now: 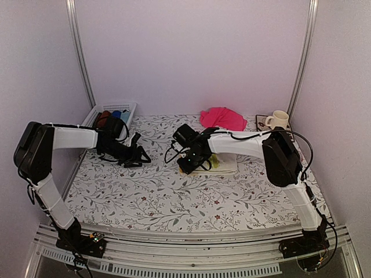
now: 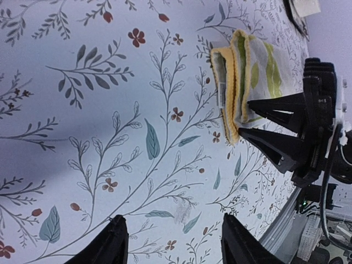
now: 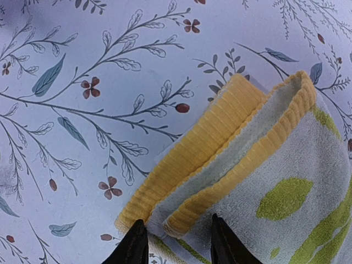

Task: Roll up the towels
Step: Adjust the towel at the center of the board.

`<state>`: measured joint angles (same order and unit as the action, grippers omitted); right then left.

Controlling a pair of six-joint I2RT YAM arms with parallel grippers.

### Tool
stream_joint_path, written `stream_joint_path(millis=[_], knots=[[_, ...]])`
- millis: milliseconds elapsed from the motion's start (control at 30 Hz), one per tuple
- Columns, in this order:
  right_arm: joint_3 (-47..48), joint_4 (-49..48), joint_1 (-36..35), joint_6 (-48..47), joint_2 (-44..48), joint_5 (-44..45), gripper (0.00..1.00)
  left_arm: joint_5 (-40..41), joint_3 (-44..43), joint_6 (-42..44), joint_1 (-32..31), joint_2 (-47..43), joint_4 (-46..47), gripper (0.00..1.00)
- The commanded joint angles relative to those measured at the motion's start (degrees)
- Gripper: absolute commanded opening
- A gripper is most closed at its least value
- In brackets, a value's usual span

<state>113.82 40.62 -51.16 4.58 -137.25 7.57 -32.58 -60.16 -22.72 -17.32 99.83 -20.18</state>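
The yellow towel (image 3: 308, 148) lies folded on the table (image 1: 145, 197), just right of the middle of the top view. The right gripper (image 3: 176, 220) is down on its near edge, fingers a little apart with the yellow rim between them; I cannot tell if they squeeze it. The pink towel (image 1: 223, 119) lies in a heap higher up, near the mug (image 1: 279, 119), and the left gripper (image 2: 172, 217) hangs left of the middle with fingers wide apart, below the basket (image 1: 110, 110) in the upper left.
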Motion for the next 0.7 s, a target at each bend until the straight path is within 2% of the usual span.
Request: stream_joint_path(millis=[0, 133, 233, 300, 667], knots=[[0.0, -0.9, -0.49, -0.96, -1.51, 0.35, 0.37, -0.73, 0.16, 0.75, 0.58, -0.27, 1.07, 0.58], [0.0, -0.72, -0.59, -1.15, -1.29, 1.13, 0.27, -0.91, -0.03, 0.6, 0.58, 0.07, 1.2, 0.58], [-0.07, -0.73, -0.54, -1.36, -1.13, 1.6, 0.12, -1.13, -0.14, 0.57, 0.58, 0.31, 1.29, 0.58], [0.0, -0.81, -0.55, -1.5, -1.01, 1.66, 0.06, -1.17, -0.21, 0.58, 0.6, 0.51, 1.29, 0.58], [-0.15, -0.81, -0.59, -1.83, 1.2, 2.04, 0.02, -1.76, -0.98, 0.4, 0.55, 1.62, 1.55, 0.58]])
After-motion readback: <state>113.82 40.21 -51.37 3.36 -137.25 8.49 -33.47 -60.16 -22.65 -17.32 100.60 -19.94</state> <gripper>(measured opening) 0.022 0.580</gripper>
